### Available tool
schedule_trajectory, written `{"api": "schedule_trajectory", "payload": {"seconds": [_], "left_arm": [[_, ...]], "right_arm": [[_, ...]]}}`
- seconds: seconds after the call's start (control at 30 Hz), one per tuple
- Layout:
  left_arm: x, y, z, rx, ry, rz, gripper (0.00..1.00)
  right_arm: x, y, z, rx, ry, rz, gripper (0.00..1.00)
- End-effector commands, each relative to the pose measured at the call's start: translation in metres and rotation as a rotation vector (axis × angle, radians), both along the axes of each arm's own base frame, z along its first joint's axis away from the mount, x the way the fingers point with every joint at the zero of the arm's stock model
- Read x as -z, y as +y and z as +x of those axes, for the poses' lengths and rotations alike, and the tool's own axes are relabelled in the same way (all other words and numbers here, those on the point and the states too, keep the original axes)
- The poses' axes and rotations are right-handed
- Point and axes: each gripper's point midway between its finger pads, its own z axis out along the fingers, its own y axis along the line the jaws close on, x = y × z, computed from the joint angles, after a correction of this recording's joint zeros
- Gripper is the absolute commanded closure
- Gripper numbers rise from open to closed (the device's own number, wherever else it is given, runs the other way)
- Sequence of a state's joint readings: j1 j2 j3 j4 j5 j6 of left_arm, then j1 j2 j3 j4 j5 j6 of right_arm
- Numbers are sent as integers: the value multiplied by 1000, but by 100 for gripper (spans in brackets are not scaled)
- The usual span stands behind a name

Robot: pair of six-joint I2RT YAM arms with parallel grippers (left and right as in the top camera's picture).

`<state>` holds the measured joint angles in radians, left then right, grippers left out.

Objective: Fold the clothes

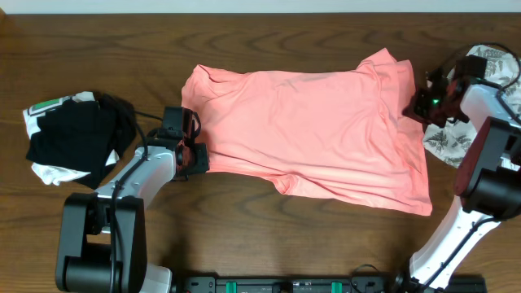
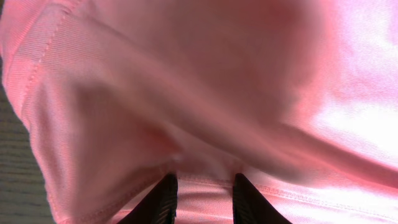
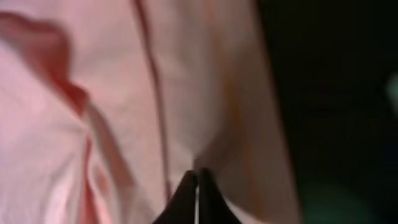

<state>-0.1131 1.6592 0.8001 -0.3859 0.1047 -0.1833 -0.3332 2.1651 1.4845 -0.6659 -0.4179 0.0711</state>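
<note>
Pink shirt (image 1: 317,122) spread on the table (image 1: 244,32), a gripper at each side edge.

The shirt lies flat and crumpled across the middle of the table, its long side running left to right, nearer the far edge than the near one. The left gripper (image 1: 195,155) is at the shirt's left edge, and its two fingers (image 2: 165,199) stand a little apart with no cloth clamped between them. The right gripper (image 1: 417,104) sits at the shirt's right edge with its fingertips pressed tight together; I cannot tell if any cloth is caught between them. A black-and-white bundle (image 1: 73,138) lies by the table's left edge, well apart from the shirt. A leaf-print garment (image 1: 444,145) lies by the right edge, partly under the right arm.
</note>
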Motion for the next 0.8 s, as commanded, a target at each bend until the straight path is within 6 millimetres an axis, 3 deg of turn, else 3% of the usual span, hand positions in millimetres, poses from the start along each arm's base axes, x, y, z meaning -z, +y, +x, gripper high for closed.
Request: {"api": "schedule_trajectory", "payload": {"seconds": [0.0, 0.27, 0.77], "left_arm": [[46, 12, -63, -28, 233, 43, 69], [46, 12, -63, -28, 234, 43, 69], [46, 12, -63, -28, 233, 43, 69]], "right_arm": [[9, -2, -4, 10, 22, 11, 99], [4, 10, -1, -7, 1, 78, 84], [-2, 33, -20, -19, 69, 215, 85]]}}
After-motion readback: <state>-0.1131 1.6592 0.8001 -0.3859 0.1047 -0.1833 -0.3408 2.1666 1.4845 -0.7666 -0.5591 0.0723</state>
